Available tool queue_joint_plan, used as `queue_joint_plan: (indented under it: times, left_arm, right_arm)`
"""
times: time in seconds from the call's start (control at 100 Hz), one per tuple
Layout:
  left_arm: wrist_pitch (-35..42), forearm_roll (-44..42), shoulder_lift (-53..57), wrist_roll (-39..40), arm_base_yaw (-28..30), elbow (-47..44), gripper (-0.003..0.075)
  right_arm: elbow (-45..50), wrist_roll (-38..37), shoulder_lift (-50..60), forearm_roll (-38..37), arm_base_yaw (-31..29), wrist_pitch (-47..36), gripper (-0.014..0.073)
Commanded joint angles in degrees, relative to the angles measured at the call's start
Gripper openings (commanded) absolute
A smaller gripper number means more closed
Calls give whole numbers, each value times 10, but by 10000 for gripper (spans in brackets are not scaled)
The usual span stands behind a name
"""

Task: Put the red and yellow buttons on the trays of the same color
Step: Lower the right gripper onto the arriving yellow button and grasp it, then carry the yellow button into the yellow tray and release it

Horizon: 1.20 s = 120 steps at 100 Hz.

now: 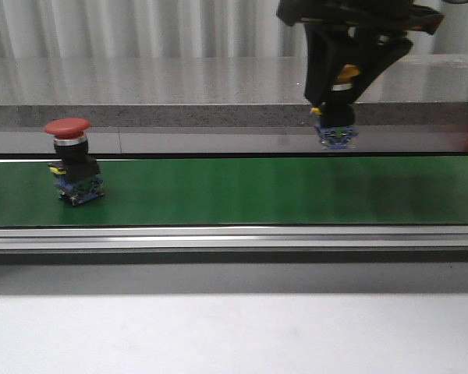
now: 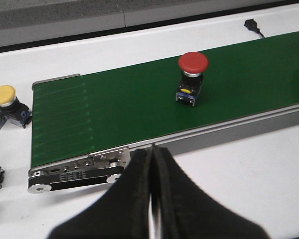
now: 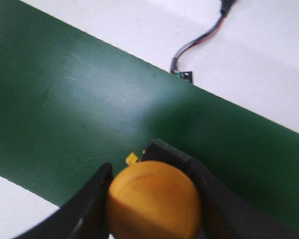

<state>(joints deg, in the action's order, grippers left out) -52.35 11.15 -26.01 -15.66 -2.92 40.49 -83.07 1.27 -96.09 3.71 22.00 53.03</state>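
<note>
As the red button (image 1: 72,160) stands upright on the green belt (image 1: 234,191) at its left, the left gripper (image 2: 150,199) waits pressed together. Farther right, the right gripper (image 1: 342,93) pinches the yellow button (image 1: 339,105) aloft. Judged rigid, light, top-heavy: grasp beneath the cap.

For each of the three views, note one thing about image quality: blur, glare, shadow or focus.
Front view: soft overall, with a shiny streak along the metal rail and the right claw dark against the pale backdrop. Left wrist view: the red button is crisp, the shut left claw a dark, featureless mass. Right wrist view: the yellow button is blurred, too near the lens.
</note>
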Motion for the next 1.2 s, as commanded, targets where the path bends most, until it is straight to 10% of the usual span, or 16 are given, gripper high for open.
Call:
queue_joint_plan:
  times: [0.0, 0.29, 1.19]
  left_arm:
    - [34, 10, -4, -2, -6, 14, -21]
    - [34, 10, -4, -2, -6, 14, -21]
    - [34, 10, -4, -2, -6, 14, -21]
  right_arm:
    - [14, -36, 61, -37, -3, -34, 109]
    - [118, -72, 165, -51, -55, -23, 109]
    - [321, -227, 292, -50, -485, -92, 109]
